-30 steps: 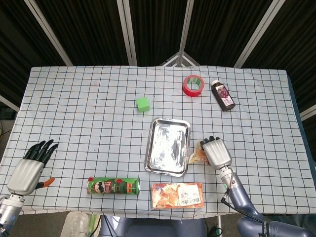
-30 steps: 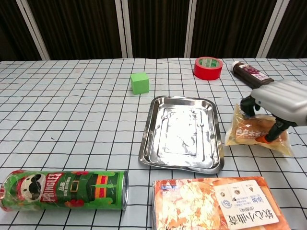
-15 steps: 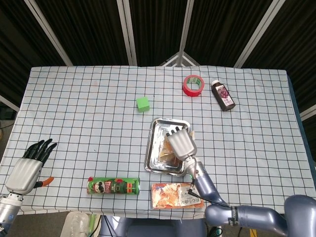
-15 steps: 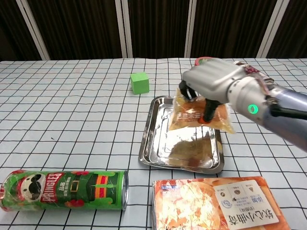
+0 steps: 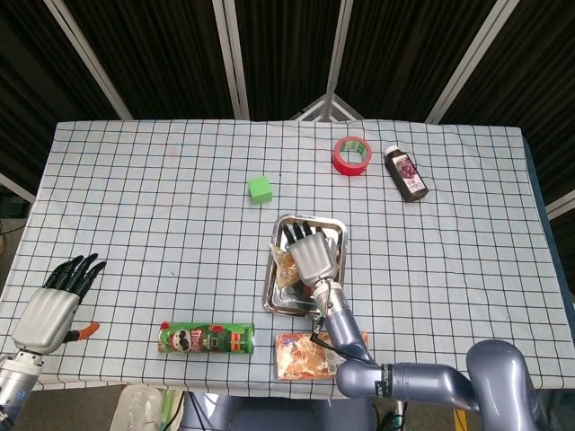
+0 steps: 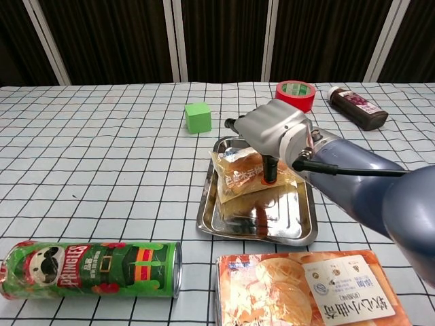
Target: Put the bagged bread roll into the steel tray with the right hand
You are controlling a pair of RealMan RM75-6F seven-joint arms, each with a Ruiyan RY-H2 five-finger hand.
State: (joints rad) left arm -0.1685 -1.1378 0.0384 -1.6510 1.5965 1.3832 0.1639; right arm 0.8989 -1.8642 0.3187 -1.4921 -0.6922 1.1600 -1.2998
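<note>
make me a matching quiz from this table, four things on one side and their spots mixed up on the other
Things:
1. bread roll bag
2. green cube
3. red tape roll
4. chips can

Places:
A. lying on its side at the near left edge
B. far side, beside the dark bottle
C. in the steel tray, under the opened right robot hand
D. alone, beyond the tray's left corner

Pairs: 1-C, 2-D, 3-B, 4-A

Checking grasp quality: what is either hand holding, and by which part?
The right hand has opened and let the bagged bread roll go in the steel tray; the left hand holds nothing.

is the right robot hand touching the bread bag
Touching. The chest view shows the right robot hand with fingers opened out, no longer closed around the bread bag, which is in the tray.
</note>
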